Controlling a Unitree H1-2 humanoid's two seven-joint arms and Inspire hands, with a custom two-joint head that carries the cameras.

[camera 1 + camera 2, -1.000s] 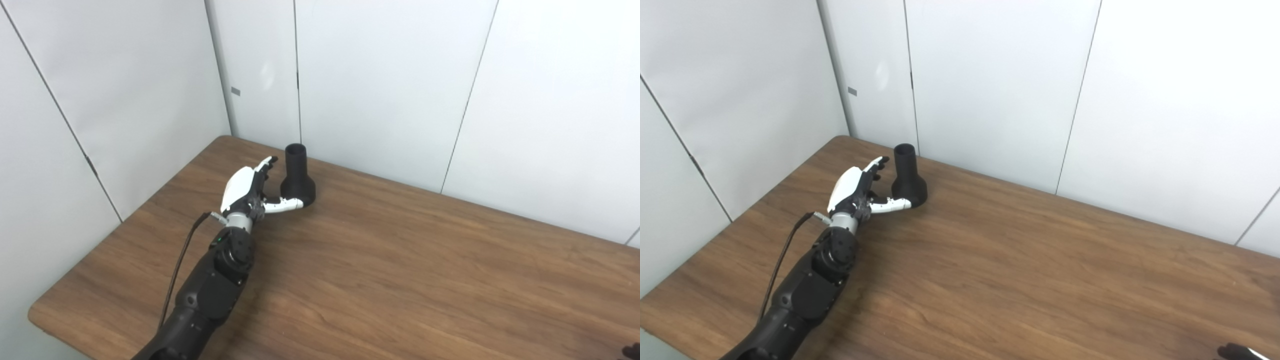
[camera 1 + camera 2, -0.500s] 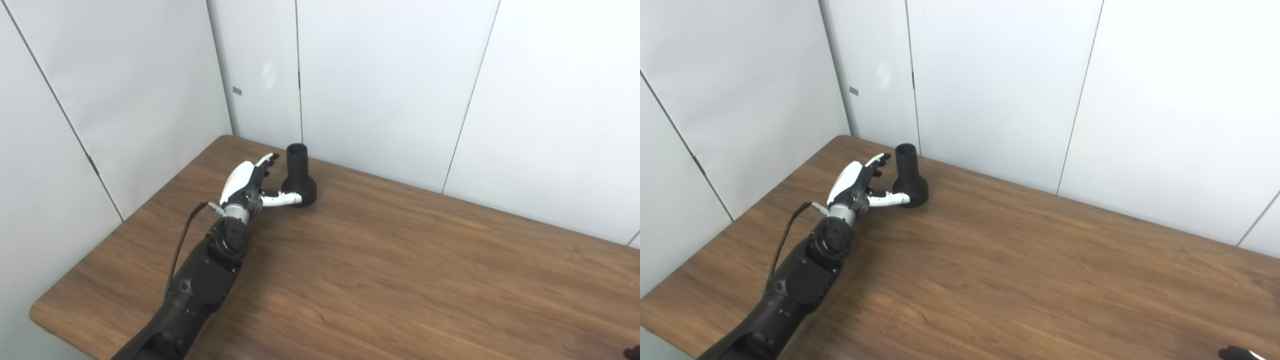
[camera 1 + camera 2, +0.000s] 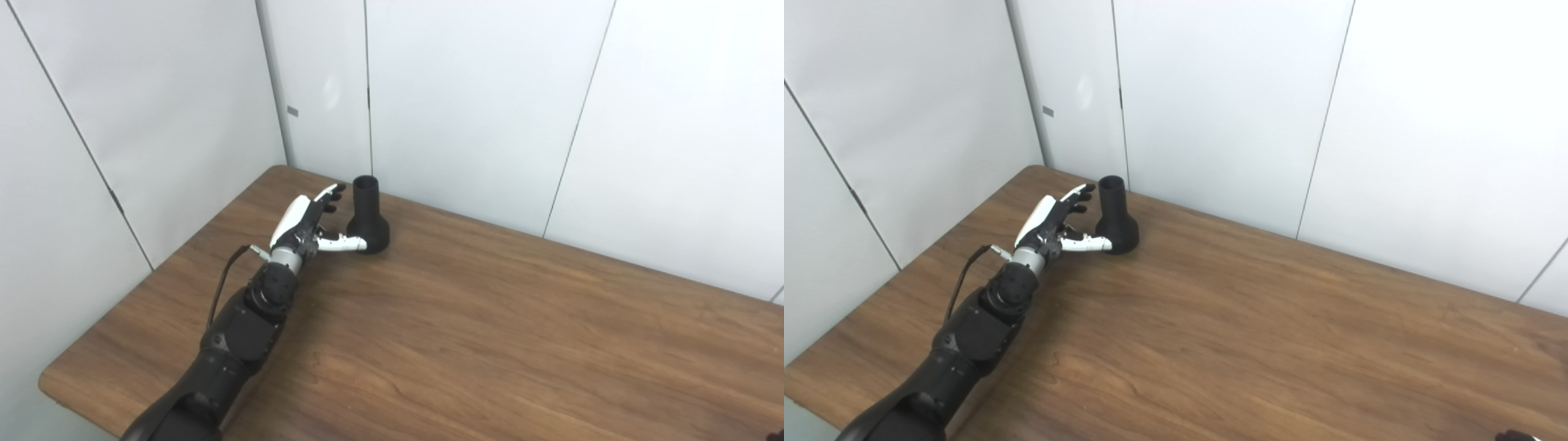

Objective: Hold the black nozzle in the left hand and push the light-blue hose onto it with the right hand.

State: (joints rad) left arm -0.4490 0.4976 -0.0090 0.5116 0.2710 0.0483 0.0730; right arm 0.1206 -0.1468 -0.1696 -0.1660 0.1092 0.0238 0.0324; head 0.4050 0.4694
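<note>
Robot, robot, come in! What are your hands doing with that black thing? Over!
Left hand open beside black nozzle, thumb near its base, no grip yet. Nozzle upright on table. Right hand barely in view. No hose visible.

The table [image 3: 490, 343] is seen to be topped with brown wood grain — smooth, with a dull sheen. The black nozzle [image 3: 367, 217] appears matt, like plastic. The left hand [image 3: 303, 223] is shelled in glossy white plastic over black parts — the walls [image 3: 478, 92] look smooth, pale and matt.
</note>
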